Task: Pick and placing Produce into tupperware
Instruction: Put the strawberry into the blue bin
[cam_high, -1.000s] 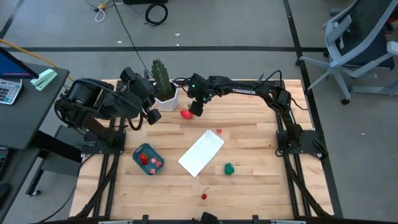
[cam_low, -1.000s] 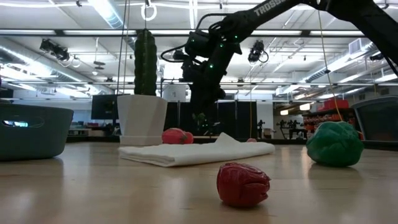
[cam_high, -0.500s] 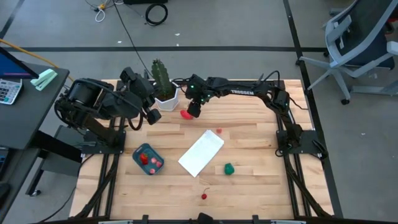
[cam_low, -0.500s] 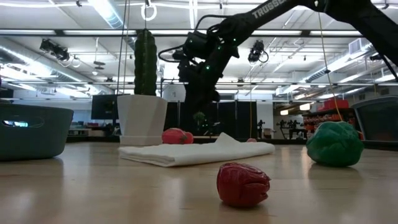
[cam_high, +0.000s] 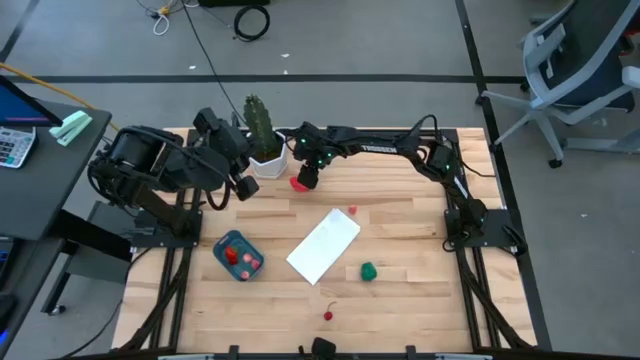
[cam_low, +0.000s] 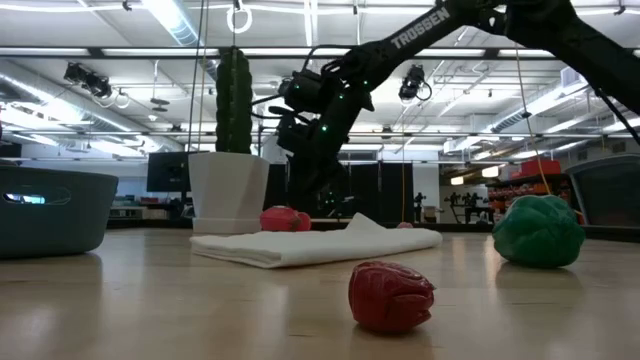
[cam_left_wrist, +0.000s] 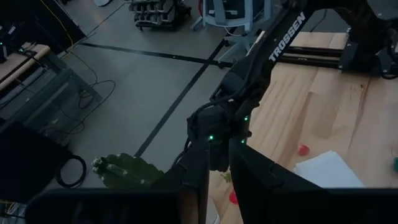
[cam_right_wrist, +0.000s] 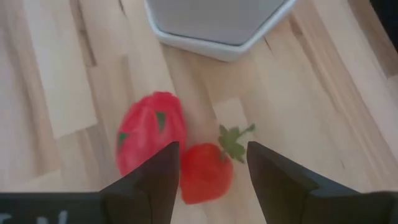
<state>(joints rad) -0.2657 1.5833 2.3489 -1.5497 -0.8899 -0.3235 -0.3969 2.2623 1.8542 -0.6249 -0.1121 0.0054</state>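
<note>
Two red strawberries lie on the table just in front of the white pot. My right gripper reaches down over them, open. In the right wrist view its fingers stand either side of the smaller strawberry; the bigger strawberry lies beside it. The teal tupperware holds red pieces near the table's left. More produce lies loose: a small red piece, a green piece and a cherry. My left gripper hangs raised at the far left, a narrow gap between its empty fingers.
The white pot with the tall green cactus stands right behind the strawberries. A white flat panel lies mid-table between the tupperware and the green piece. My left arm's body fills the far left corner. Bare wood shows near the front edge.
My right gripper has sunk toward the table and moved a little toward the left edge, closing in on the two strawberries by the pot. Its fingers have stayed open. The produce has not moved.
</note>
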